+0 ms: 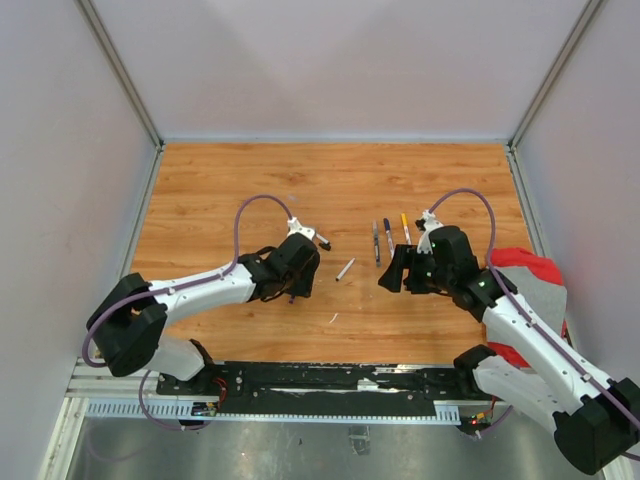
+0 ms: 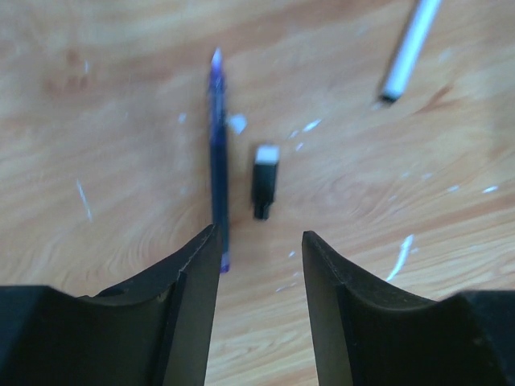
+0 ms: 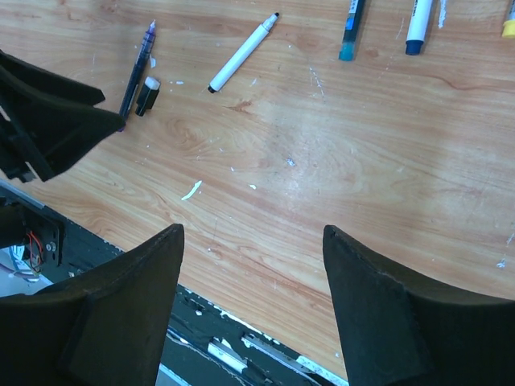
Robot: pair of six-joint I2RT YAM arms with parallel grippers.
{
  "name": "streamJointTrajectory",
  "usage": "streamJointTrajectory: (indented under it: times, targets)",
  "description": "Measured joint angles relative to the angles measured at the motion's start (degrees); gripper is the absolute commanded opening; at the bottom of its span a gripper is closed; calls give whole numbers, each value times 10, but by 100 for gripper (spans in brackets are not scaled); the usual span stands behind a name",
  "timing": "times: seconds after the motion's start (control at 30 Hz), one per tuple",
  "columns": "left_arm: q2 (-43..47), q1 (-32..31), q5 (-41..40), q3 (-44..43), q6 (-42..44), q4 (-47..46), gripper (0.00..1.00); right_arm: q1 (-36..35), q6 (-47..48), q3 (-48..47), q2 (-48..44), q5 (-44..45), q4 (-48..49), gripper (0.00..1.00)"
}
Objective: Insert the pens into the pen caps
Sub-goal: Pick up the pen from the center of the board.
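Left jaws parted near purple pen [image 2: 218,161], black cap [image 2: 265,181], right jaws parted, its view adds 3 pens [image 3: 418,24]

**Both Pincers Parted, Nothing Gripped**

Our left arm [image 1: 190,290] reaches forward and in toward the middle, its wrist bent so that the left pincer [image 1: 305,275] points downward. From its wrist camera we see its two dark fingers [image 2: 189,305] standing apart, with nothing between them. Our right arm [image 1: 530,335] stretches inward from the right side. The right pincer [image 1: 398,272] tilts downward too, its fingers [image 3: 129,314] spread wide and holding nothing. The two pincers face each other, well apart.
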State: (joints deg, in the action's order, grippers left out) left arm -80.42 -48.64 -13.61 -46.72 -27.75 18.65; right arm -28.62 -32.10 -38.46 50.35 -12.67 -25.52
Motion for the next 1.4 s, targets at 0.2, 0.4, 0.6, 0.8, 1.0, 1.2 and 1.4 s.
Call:
streamJointTrajectory:
  times: [0.2,0.4,0.6,0.8,1.0,1.2,1.4]
  targets:
    - [1,0,-1,46,-19,27,45,0,-1,1,2,-11,0,71]
    - [-2,0,-9,46,-22,25,40,0,-2,1,2,-16,0,71]
    - [-41,0,-24,46,-21,24,38,0,-3,1,6,-24,1,71]
    - [-52,0,-34,38,-19,24,31,0,-3,1,6,-24,1,71]
    - [-62,0,-45,30,-17,22,22,0,-3,1,6,-24,1,71]
    - [-61,-1,-65,30,-19,25,17,0,-6,3,7,-24,9,73]
    - [-28,-1,-84,37,-19,43,14,0,-29,16,6,-25,43,75]
